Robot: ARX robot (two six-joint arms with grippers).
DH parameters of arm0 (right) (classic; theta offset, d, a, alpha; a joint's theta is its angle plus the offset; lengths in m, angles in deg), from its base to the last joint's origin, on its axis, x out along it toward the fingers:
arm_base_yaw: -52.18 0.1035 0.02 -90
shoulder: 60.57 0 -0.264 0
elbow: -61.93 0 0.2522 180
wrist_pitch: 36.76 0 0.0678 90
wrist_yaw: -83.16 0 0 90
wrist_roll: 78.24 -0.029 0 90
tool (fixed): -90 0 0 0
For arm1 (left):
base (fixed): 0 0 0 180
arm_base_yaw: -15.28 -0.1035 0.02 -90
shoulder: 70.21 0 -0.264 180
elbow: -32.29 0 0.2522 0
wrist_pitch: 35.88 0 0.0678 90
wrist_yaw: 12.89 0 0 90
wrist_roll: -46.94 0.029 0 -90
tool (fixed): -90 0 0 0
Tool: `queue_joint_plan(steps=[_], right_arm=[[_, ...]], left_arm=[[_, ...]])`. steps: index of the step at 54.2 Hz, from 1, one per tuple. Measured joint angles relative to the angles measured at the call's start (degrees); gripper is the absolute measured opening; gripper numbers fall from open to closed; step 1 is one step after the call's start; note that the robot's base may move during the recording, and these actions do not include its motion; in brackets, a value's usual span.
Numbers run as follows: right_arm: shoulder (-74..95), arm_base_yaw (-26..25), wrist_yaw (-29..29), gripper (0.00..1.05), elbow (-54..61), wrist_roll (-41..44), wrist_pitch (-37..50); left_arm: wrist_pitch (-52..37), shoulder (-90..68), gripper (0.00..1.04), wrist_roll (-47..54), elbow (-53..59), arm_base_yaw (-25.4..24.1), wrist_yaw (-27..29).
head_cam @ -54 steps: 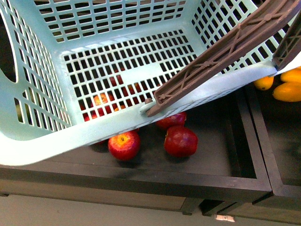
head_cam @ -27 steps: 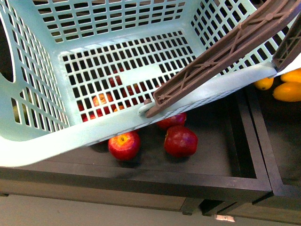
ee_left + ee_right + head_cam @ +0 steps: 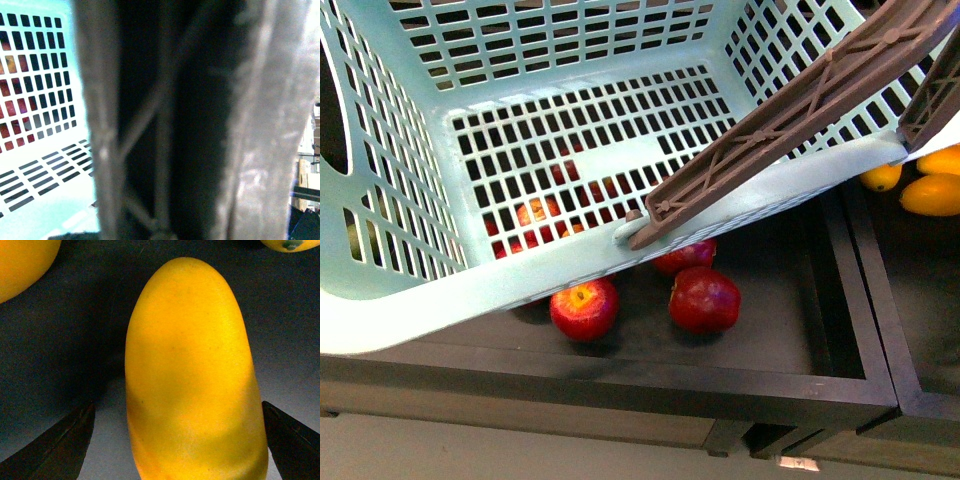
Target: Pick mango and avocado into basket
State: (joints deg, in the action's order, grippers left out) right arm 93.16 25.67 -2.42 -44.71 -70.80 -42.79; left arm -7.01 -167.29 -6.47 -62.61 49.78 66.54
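Squarely between the wide-spread jaws of the right gripper (image 3: 175, 450) lies the mango (image 3: 187, 355), resting on a dark surface (image 3: 60, 340). One black fingertip (image 3: 55, 450) shows on each side of it, neither touching the skin. The spread looks chosen to clear the fruit's broad middle before closing. Another yellow fruit (image 3: 20, 260) sits near but apart, and straddling the mango along its length probably keeps the fingers off that neighbour.

Seen from the front, the basket (image 3: 420, 290) hangs tilted over a tray (image 3: 620, 385) of red apples (image 3: 584, 307). Its mouth is turned toward the camera and its brown handle (image 3: 790, 110) runs up to the right. The left wrist view is filled by that handle, blurred and very close, with teal lattice beside it. This suggests the left gripper carries the basket by the handle, but its jaws are out of sight and their state cannot be told. Holding the basket aloft beside the fruit would keep the carry short.

Nothing lies in the basket; the apples show only through its slots, from beneath. More yellow fruits (image 3: 932, 193) lie in the next bin, just past the basket's corner. No avocado is visible in any view, and by this evidence the first pick is only being lined up.
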Motion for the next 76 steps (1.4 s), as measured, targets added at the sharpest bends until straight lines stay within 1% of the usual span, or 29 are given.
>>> queue_joint_plan(steps=[22,27,31,33,39,49,57,64,70,76], right_arm=[[1.9,0.3,-0.6,0.95,-2.4,-2.3,-1.0],[2.0,0.2,-0.5,0.81,-2.4,-2.6,-1.0],[2.2,0.3,-0.1,0.67,-2.4,-2.8,-1.0],[2.3,0.3,-0.1,0.63,-2.4,-2.9,-1.0],[2.3,0.3,0.0,0.59,-2.4,-3.2,-1.0],[2.0,0.3,-0.9,0.58,-1.3,-4.0,0.8],[-2.6,0.3,-5.1,0.58,6.4,-3.9,6.1],[-11.3,0.3,-9.5,0.58,15.6,-2.8,10.8],[-22.6,0.4,-14.6,0.58,24.8,-1.8,13.0],[-29.4,0.6,-17.5,0.58,30.4,-1.9,13.7]], left_arm=[[0.0,0.0,0.13,0.0,0.0,0.0,0.0],[0.0,0.0,0.13,0.0,0.0,0.0,0.0],[0.0,0.0,0.13,0.0,0.0,0.0,0.0],[0.0,0.0,0.13,0.0,0.0,0.0,0.0],[0.0,0.0,0.13,0.0,0.0,0.0,0.0],[0.0,0.0,0.13,0.0,0.0,0.0,0.0],[0.0,0.0,0.13,0.0,0.0,0.0,0.0],[0.0,0.0,0.13,0.0,0.0,0.0,0.0],[0.0,0.0,0.13,0.0,0.0,0.0,0.0],[0.0,0.0,0.13,0.0,0.0,0.0,0.0]])
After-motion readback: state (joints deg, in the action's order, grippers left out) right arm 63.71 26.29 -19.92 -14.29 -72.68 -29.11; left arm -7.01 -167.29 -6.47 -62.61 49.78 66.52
